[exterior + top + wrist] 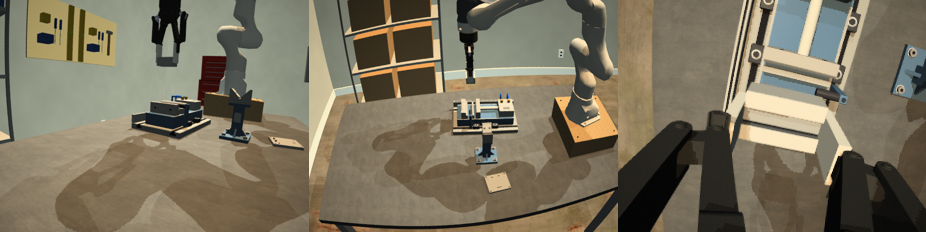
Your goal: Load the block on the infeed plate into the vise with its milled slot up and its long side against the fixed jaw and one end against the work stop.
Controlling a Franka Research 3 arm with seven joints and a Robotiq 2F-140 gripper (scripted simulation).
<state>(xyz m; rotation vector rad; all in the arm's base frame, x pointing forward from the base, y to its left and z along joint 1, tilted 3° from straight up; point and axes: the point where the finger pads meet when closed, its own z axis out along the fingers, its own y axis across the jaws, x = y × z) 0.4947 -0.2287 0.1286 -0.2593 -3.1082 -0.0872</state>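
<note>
The pincer (166, 58) is clenched on the part (166, 61), carrying it high above the vise (483, 115) and somewhat behind its fixed-jaw end, well apart from everything on the desk (384, 189). The infeed plate (497, 183), in front of the vise, lies bare. From the wrist view the stepped face seems to point upward, so the slot may end up facing up; a regrip in the V-block (239, 99) in front of the vise should not be needed. Lowering off-centre could also strike the jaw tops or work stop (470, 116)
</note>
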